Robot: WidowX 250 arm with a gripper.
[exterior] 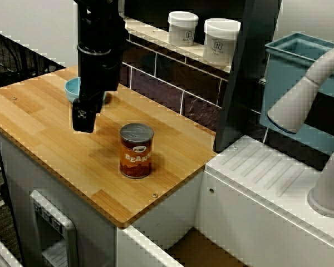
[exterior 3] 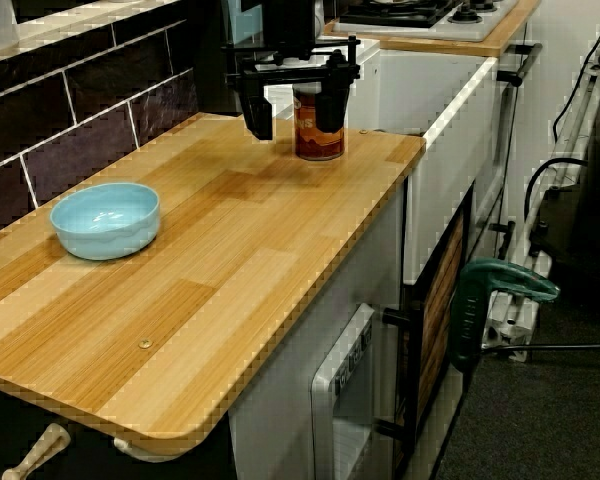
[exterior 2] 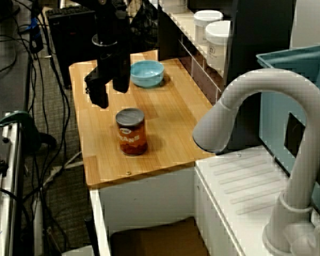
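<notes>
A tin of beans [exterior: 136, 151] with an orange label stands upright near the front right of the wooden counter [exterior: 50, 150]. A light blue bowl [exterior: 71, 89] sits at the back near the tiled wall. My black gripper [exterior: 92, 114] hangs between them, open and empty, a little above the wood and just short of the tin. From the sink side, the gripper [exterior 2: 110, 88] is nearer the counter's outer edge than the bowl [exterior 2: 147, 73] and beyond the tin [exterior 2: 132, 132]. Looking along the counter, the tin [exterior 3: 307, 128] shows between the spread fingers [exterior 3: 258, 115].
Two white lidded tubs [exterior: 182, 28] [exterior: 221, 40] stand on the shelf above the tiles. A dark upright post [exterior: 245, 72] ends the counter on the right. Beyond it are a white drainboard [exterior: 267, 178], a grey tap [exterior 2: 245, 106] and a blue bin [exterior: 300, 61].
</notes>
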